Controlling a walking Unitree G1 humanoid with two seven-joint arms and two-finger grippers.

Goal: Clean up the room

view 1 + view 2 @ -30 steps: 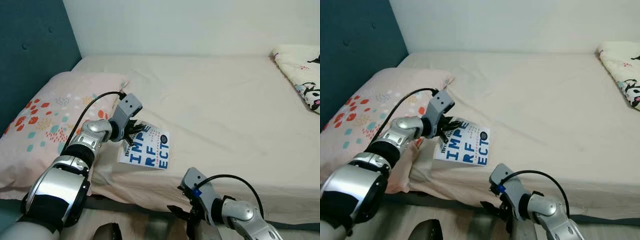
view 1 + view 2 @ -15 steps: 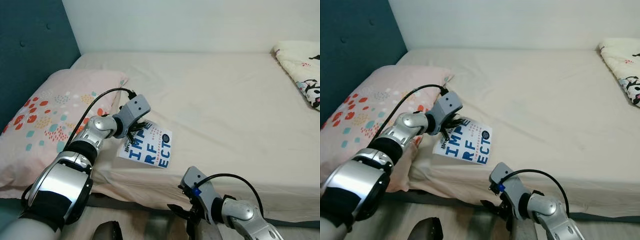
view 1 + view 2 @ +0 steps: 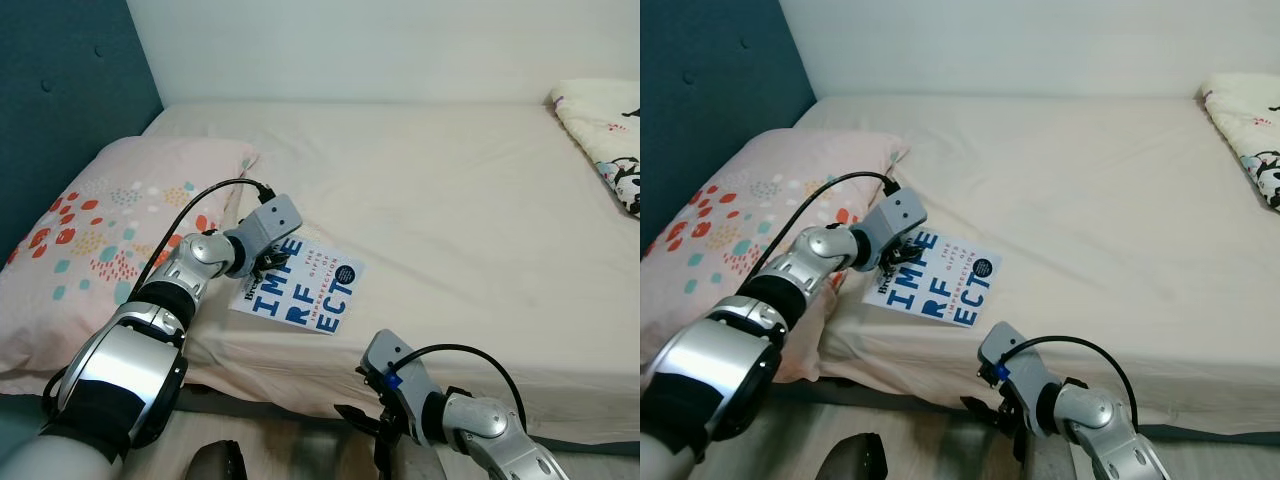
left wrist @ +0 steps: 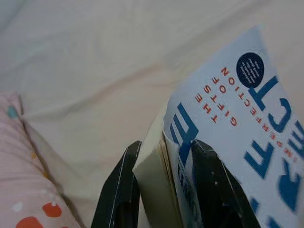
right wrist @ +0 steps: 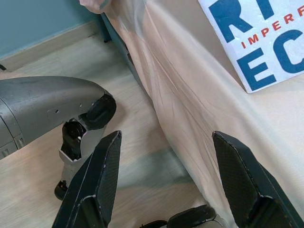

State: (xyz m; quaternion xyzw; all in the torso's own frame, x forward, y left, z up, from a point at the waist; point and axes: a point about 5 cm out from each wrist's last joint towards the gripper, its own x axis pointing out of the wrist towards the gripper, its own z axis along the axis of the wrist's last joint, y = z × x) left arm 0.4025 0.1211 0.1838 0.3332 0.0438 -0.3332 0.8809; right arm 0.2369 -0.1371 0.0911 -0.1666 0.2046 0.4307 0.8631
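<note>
A white book [image 3: 305,290] with big blue letters lies near the front edge of the cream bed [image 3: 450,190], beside a pink patterned pillow [image 3: 90,240]. My left gripper [image 3: 262,268] is shut on the book's top left corner; the left wrist view shows its two black fingers [image 4: 118,190] pinching the book [image 4: 228,118] by its page edge and cover. Lower down, in front of the bed, my right gripper [image 3: 375,445] hangs open, and its wrist view shows the spread fingers [image 5: 95,185] over the wooden floor [image 5: 42,194] with the book's corner [image 5: 256,42] above.
A teal headboard [image 3: 60,110] stands at the left behind the pillow. A folded cartoon-print blanket [image 3: 605,140] lies at the bed's far right. The white wall [image 3: 380,50] runs behind the bed. My own grey leg [image 5: 42,109] stands on the floor by the mattress side.
The left gripper has turned the book clockwise on the bed, so its far end now points more to the right. The right arm has stayed in place.
</note>
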